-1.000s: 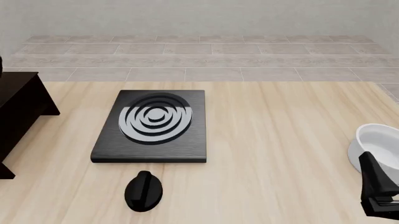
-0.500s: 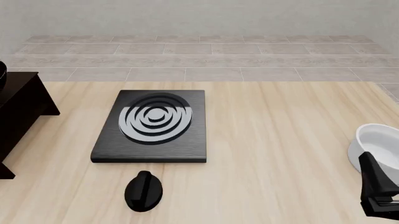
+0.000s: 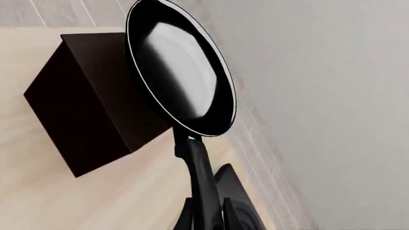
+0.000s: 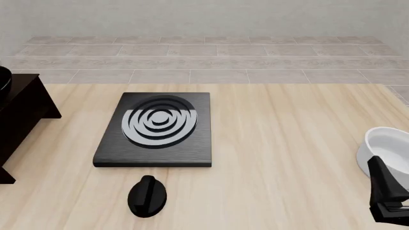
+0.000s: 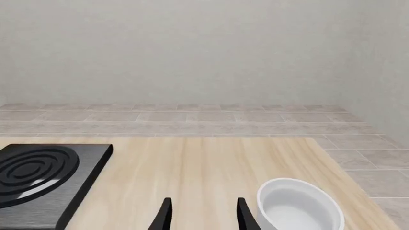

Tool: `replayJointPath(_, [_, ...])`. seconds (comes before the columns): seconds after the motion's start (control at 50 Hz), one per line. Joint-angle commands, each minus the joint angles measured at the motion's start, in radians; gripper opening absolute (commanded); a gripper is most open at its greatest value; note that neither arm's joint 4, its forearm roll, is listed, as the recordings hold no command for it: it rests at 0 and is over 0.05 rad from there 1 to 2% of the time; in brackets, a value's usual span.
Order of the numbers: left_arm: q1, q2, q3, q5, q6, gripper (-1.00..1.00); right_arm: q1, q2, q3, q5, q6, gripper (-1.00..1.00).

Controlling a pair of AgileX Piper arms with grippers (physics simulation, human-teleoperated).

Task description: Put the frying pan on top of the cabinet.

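One frying pan, handle gripped in the left hand, hangs over one cabinet. The right hand is open, empty, beside one bowl.

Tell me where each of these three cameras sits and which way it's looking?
Front view: fixed above the arms' side, looking down the table; the right gripper shows at the edge.
Left wrist view: behind the left gripper, looking along the frying pan it holds toward the cabinet.
Right wrist view: behind the right gripper, facing the far wall.
Shared: the stove plate and white bowl appear in the front and right wrist views.
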Motion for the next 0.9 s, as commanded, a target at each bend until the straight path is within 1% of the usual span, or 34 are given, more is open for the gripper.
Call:
replayJointPath(0.02, [0.0, -0.012, -0.007, 0.006, 0.045, -1.0, 0.001, 0.0, 0.0, 0.0, -0.001, 1.0])
replayJointPath(0.9, [0.009, 0.058, 0.04, -0.083, 0.034, -1.0, 0.007, 0.0, 0.0, 0.005, -0.009, 1.0])
